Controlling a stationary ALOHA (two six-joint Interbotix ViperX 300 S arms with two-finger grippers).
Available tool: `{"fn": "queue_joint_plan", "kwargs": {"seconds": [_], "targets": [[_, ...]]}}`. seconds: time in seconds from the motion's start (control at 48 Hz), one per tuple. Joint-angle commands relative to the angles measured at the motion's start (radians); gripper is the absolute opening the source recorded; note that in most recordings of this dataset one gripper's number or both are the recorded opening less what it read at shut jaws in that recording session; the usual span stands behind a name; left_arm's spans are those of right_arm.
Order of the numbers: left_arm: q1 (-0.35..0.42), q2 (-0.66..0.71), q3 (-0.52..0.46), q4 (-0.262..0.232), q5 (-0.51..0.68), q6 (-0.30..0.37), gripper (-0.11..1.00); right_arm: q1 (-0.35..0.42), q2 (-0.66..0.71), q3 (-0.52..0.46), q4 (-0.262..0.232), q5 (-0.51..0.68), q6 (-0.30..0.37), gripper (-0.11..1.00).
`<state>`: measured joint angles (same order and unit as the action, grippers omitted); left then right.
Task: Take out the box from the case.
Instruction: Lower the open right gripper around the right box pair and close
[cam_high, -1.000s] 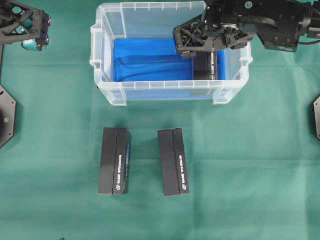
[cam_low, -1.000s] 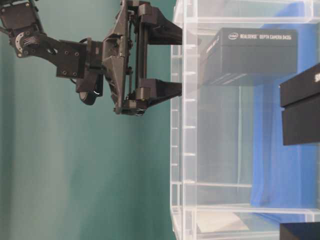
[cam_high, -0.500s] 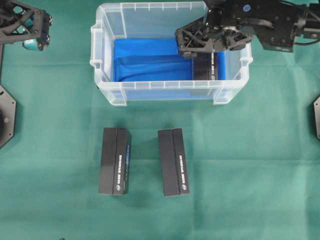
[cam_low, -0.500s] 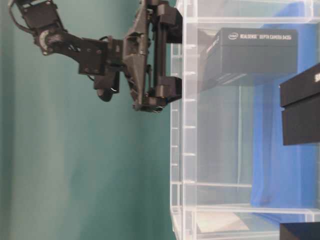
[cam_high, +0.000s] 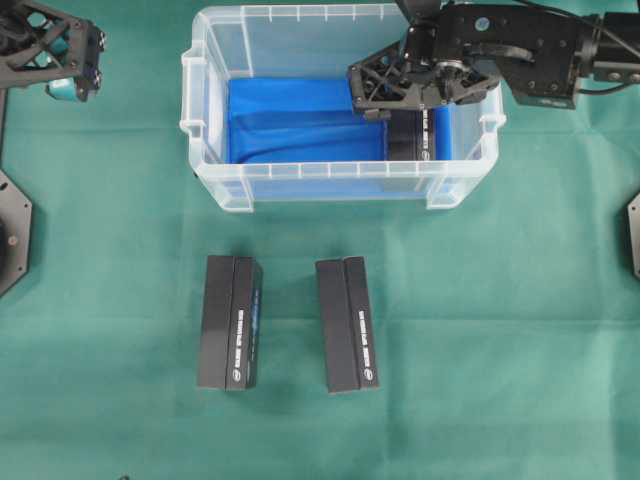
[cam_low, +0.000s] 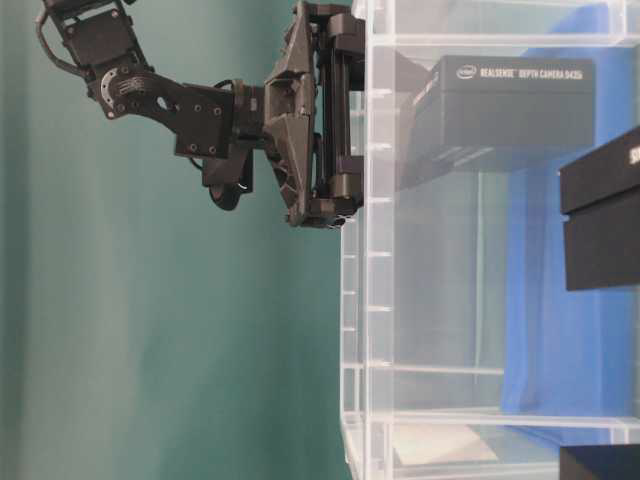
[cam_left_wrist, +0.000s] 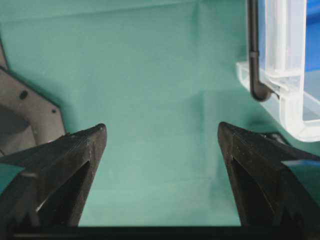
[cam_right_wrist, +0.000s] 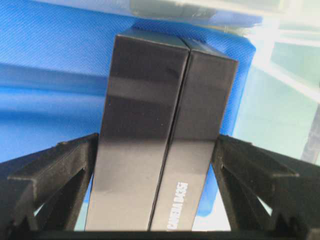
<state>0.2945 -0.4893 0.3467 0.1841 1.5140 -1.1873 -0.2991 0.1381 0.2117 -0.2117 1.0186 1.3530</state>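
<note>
The case (cam_high: 340, 185) is a clear plastic tub with a blue liner, standing at the back of the green cloth. One black box (cam_high: 412, 138) stands on edge in its right end, also seen through the wall (cam_low: 510, 110). My right gripper (cam_high: 405, 100) hangs over that end, open, with its fingers down inside the case (cam_low: 335, 110). In the right wrist view the box (cam_right_wrist: 160, 100) fills the space between the fingers of the gripper (cam_right_wrist: 157, 136), with a sliver of blue showing on the right. My left gripper (cam_left_wrist: 161, 125) is open over bare cloth at the far left (cam_high: 50, 45).
Two more black boxes (cam_high: 230, 322) (cam_high: 347, 325) lie side by side on the cloth in front of the case. The case's corner and handle (cam_left_wrist: 280, 85) show at the right of the left wrist view. Black mounting plates sit at the left (cam_high: 12, 230) and right edges.
My right gripper has come down toward the case, its fingers now inside it on either side of the box. The left arm has not moved.
</note>
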Motion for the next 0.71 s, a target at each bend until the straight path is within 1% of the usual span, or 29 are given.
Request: {"fn": "queue_joint_plan", "kwargs": {"seconds": [0.0,0.312,0.333,0.375,0.438,0.458,0.688], "targets": [[0.003,-0.003,-0.017,0.003,-0.003,0.002,0.9,-0.008,0.002,-0.002,0.002,-0.014,-0.002,0.93],[0.003,-0.005,-0.017,-0.002,-0.003,0.002,0.9,-0.008,0.002,-0.005,0.011,-0.014,-0.002,0.91],[0.002,-0.005,-0.017,-0.002,-0.003,0.002,0.9,-0.008,0.002,-0.005,0.011,-0.014,-0.002,0.9],[0.003,-0.005,-0.017,-0.003,-0.003,0.002,0.9,-0.008,0.002,-0.005,0.012,-0.012,0.0,0.84],[0.003,-0.005,-0.017,-0.003,-0.003,0.003,0.9,-0.008,0.002,-0.008,0.015,-0.011,0.0,0.7],[0.002,-0.005,-0.017,-0.003,-0.005,0.003,0.9,-0.008,0.002,-0.008,0.015,-0.011,0.0,0.67],[0.003,-0.005,-0.017,-0.003,-0.003,0.003,0.9,-0.006,0.002,-0.026,0.012,-0.009,0.0,0.67]]}}
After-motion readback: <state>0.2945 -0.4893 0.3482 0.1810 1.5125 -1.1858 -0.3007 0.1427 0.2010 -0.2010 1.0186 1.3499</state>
